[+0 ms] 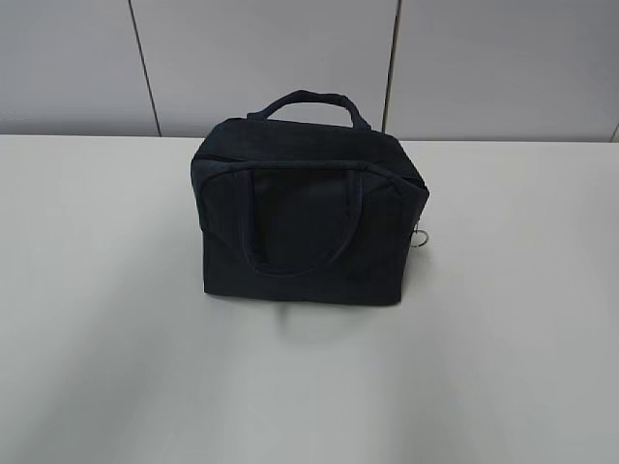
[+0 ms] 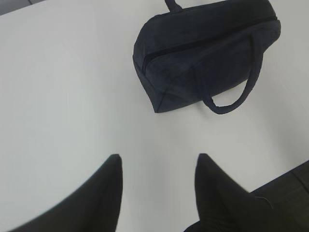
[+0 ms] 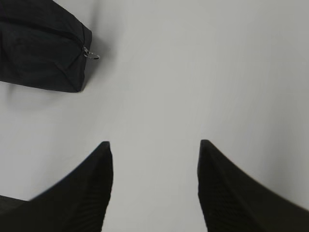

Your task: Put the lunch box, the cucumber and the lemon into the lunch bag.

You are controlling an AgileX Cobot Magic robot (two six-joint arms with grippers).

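From where I sat at the controls, the left gripper (image 2: 157,166) hung over bare table (image 1: 87,338) with its two dark fingers apart and nothing between them, the lunch bag (image 2: 203,58) lying ahead of it and to its right, well clear of the tips. In the middle of the exterior view the lunch bag (image 1: 309,217) stood upright on the white surface, boxy and dark, one loop handle (image 1: 308,104) standing up at the back and the other (image 1: 305,217) folded flat against the near face. Its zip looked closed along the top seam, and the metal ring pull (image 3: 91,54) hung at the bag's right end, plain in the right wrist view. I saw no lunch box, cucumber or lemon on the table in any view; whether they were already inside I could not tell, though the shut zip made that likely. On the right, the right gripper (image 3: 154,150) also stood with its fingers spread over empty table, the bag's corner up and to its left. If the zip still needed working, I judged the sound way was to steady the bag's left end with the left arm, bring the right fingers square onto the ring pull, close fully on it, and draw along the seam without lifting, since soft fabric would buckle under a skewed pull.
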